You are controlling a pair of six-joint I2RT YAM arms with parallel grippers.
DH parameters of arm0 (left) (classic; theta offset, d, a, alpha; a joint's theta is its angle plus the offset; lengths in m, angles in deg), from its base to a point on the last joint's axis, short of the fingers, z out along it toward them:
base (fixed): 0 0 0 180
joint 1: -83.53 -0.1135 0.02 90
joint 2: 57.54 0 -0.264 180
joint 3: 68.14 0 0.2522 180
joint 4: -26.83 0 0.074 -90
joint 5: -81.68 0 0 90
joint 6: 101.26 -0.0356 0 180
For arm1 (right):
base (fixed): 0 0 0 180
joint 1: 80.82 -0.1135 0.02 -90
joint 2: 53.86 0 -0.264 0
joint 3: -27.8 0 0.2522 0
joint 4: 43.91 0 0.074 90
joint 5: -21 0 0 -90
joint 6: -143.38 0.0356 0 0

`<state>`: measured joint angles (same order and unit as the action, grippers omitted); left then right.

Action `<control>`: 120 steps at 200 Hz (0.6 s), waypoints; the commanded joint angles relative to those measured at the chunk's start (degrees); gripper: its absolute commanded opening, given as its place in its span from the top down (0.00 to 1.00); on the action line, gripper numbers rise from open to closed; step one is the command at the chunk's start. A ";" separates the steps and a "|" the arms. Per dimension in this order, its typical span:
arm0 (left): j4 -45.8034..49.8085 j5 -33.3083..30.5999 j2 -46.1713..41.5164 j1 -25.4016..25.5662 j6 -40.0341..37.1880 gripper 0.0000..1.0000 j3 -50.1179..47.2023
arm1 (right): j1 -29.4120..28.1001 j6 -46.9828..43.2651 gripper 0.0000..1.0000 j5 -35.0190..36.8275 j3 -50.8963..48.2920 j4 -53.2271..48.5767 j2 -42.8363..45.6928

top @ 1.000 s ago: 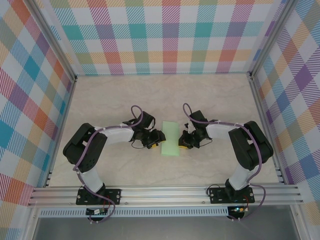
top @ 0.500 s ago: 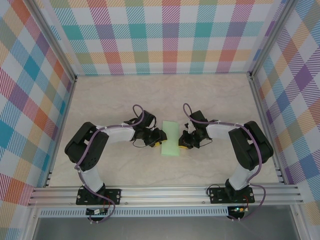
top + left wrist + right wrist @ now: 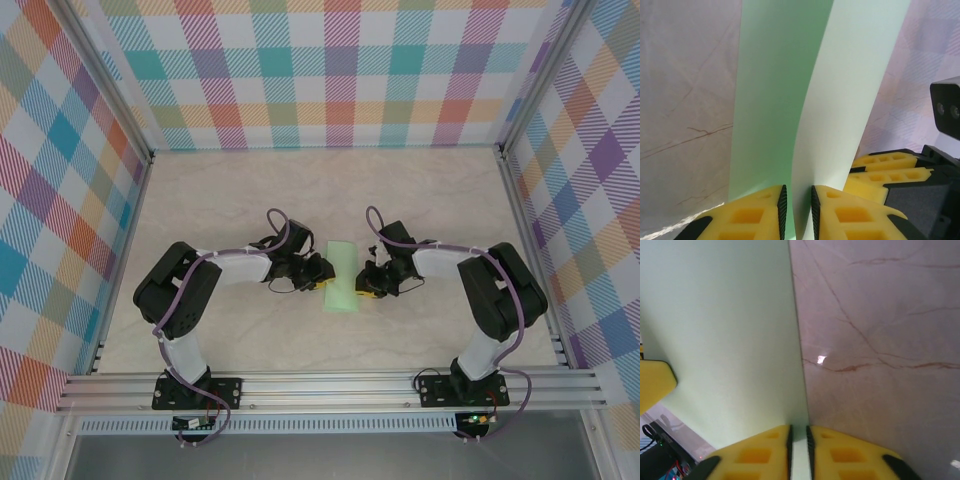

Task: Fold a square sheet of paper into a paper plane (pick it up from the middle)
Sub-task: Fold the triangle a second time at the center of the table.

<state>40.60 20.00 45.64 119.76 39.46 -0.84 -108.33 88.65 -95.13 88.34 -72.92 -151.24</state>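
The square sheet of paper (image 3: 341, 278), pale mint green, lies folded into a narrow strip on the table between my two grippers. My left gripper (image 3: 322, 277) is at its left edge. In the left wrist view the raised upper layer (image 3: 840, 100) curves up between the left gripper's (image 3: 796, 192) pads, which stand a narrow gap apart. The lower layer (image 3: 765, 100) lies flat. My right gripper (image 3: 365, 280) is at the strip's right edge. In the right wrist view the right gripper's (image 3: 798, 430) pads are slightly parted around the paper's (image 3: 725, 330) edge.
The marble-patterned tabletop (image 3: 240, 200) stretches around the paper. Checked walls (image 3: 320, 70) close in the back and both sides. An aluminium rail (image 3: 330, 385) runs along the near edge by the arm bases.
My left gripper has slid right onto the paper's edge and its jaws have narrowed. The right gripper's jaws have parted a little. The strip looks narrower from above.
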 commanded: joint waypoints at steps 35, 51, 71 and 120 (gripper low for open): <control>-0.32 1.11 -0.44 -0.54 -0.38 0.86 2.25 | -1.58 -0.82 0.61 7.90 -3.64 -1.24 11.41; 1.38 1.17 -0.06 -0.68 -1.59 0.86 3.40 | -1.61 -0.53 0.59 9.46 -4.74 -1.66 13.18; 2.69 0.79 -0.38 -0.81 -2.33 0.79 3.88 | -1.58 -0.15 0.59 10.23 -5.55 -1.88 13.63; 0.12 2.99 -0.19 -1.73 -2.59 0.77 3.92 | -1.67 0.68 0.60 9.44 -5.73 -0.95 13.17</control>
<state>40.97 20.98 45.64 118.95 38.41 2.03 -109.44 88.78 -85.91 83.10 -73.64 -138.02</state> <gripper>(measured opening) 0.236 0.404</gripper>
